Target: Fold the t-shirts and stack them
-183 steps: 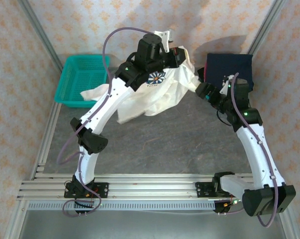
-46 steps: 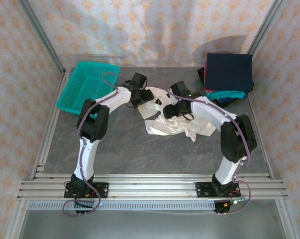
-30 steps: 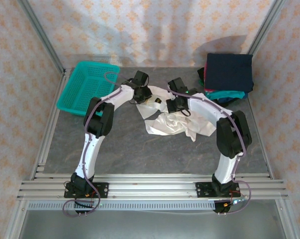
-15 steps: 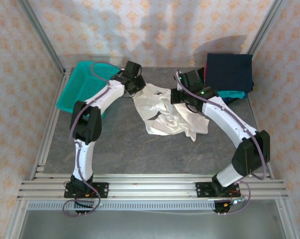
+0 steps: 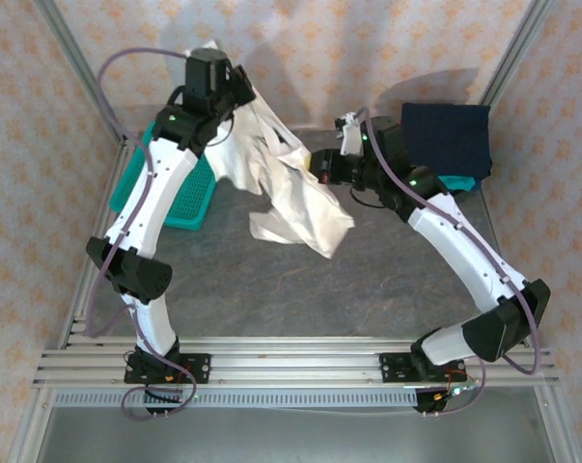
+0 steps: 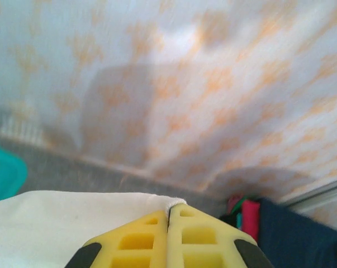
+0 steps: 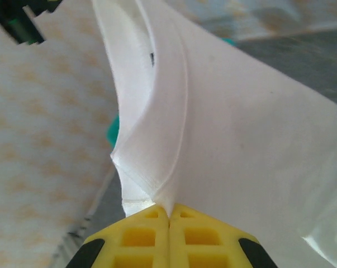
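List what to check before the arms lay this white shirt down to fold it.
1. Grip of the left gripper on the white t-shirt: ok, shut on its edge.
2. Grip of the right gripper on the shirt: ok, shut on a fold.
3. Shirt stretched flat between the grippers: not ok, it hangs bunched and twisted.
4. Hanging end lifted off the table: cannot tell.
5. The folded stack at the far right apart from the shirt: ok.
6. Bare table in front of the arms to lay it on: ok.
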